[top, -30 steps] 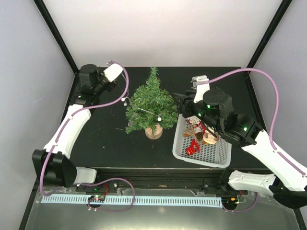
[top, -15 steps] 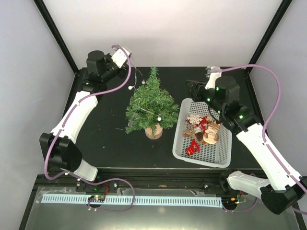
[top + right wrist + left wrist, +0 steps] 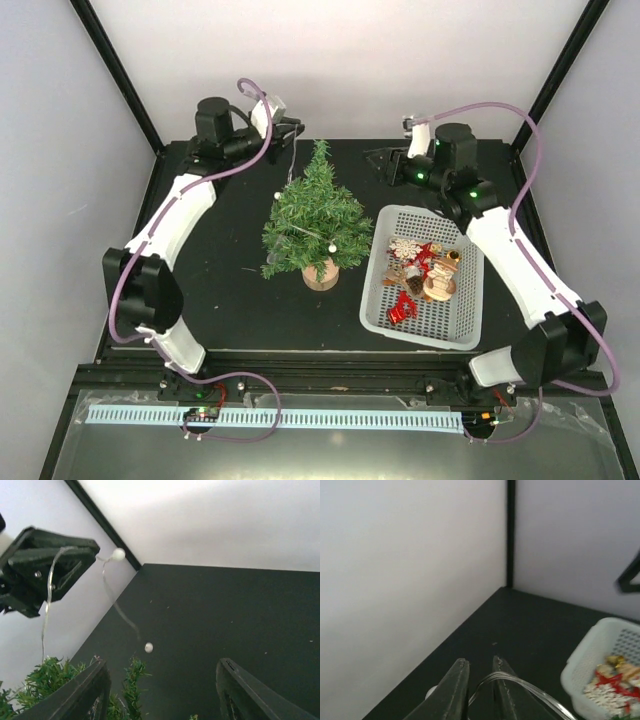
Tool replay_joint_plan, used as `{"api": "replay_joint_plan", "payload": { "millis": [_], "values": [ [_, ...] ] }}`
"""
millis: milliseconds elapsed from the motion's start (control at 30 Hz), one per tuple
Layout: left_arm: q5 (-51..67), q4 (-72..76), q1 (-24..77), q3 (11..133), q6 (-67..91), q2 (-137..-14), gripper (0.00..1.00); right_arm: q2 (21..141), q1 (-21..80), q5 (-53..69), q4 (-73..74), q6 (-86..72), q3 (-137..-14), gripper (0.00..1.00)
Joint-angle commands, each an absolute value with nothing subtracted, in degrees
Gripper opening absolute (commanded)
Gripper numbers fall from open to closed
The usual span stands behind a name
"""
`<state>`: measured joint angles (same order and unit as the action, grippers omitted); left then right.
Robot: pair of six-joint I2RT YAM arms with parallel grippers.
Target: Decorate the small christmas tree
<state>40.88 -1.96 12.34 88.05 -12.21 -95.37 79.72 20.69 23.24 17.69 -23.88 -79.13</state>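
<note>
The small dark-green artificial christmas tree (image 3: 318,222) stands upright on its round pale wooden base in the middle of the black counter (image 3: 220,280). A thin clear wire of fairy lights (image 3: 525,684) with small white beads already lies across its branches. From there the wire rises past the tip to the left gripper (image 3: 479,685), which hovers just behind and above the treetop. That gripper's jaws are nearly together with the wire running through the narrow gap; I cannot tell whether they actually bite on it. The right gripper (image 3: 162,695) hangs behind the tree on the other side, spread wide and holding nothing. Just beside the tree, on the right arm's side, sits a white perforated plastic basket (image 3: 375,275) of ornaments (image 3: 420,270).

The worry, I'd say, is the wire. If it slips free here, the loose end may drop behind the tree instead of onto a branch. If it snags and gets tugged, the light tree could tip.

I count one tree, one light string, one basket and two grippers. Two beads hang in the air near the tip, and the ornaments are too jumbled to count.
</note>
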Motion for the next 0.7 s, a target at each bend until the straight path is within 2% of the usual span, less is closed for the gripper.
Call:
{"api": "replay_joint_plan", "payload": {
  "millis": [0, 133, 267, 667],
  "values": [
    [58.7, 4.3, 11.0, 94.5, 0.6, -100.3, 0.1, 83.1, 19.7, 33.2, 12.9, -20.3, -80.8, 0.59],
    [67.7, 14.1, 10.4, 98.4, 14.0, -105.5, 0.02, 85.3, 19.6, 38.0, 9.5, -18.9, -80.7, 0.58],
    [71.0, 22.2, 10.5, 100.1, 25.1, -108.9, 0.02, 86.5, 19.6, 39.0, 8.2, -17.8, -80.8, 0.58],
    [75.9, 29.2, 12.5, 102.9, 35.2, -112.9, 0.02, 92.6, 19.9, 40.9, 3.3, -21.7, -83.8, 0.67]
  ]
}}
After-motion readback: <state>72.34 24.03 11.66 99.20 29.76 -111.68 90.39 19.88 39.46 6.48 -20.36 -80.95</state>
